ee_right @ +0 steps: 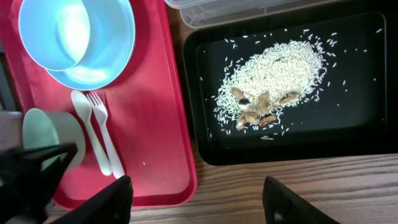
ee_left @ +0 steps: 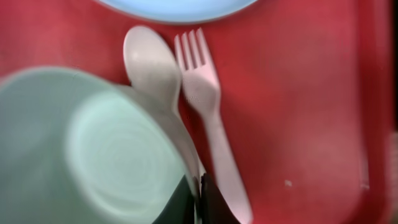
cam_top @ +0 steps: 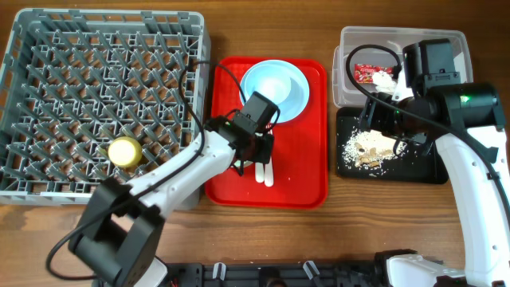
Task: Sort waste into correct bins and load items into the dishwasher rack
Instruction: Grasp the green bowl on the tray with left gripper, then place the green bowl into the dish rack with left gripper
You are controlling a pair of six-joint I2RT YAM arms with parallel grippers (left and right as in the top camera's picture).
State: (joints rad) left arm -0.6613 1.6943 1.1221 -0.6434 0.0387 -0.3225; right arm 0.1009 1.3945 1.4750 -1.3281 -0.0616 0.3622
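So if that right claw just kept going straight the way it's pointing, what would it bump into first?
Most likely the front rim of the black tray with the rice, or the wooden table beside it; depth is unclear. Nothing else lies under the right gripper.

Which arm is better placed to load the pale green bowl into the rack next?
Left. Its fingers grip the pale green bowl over the red tray, beside the dishwasher rack. The right gripper hangs open over the black tray, farther away.
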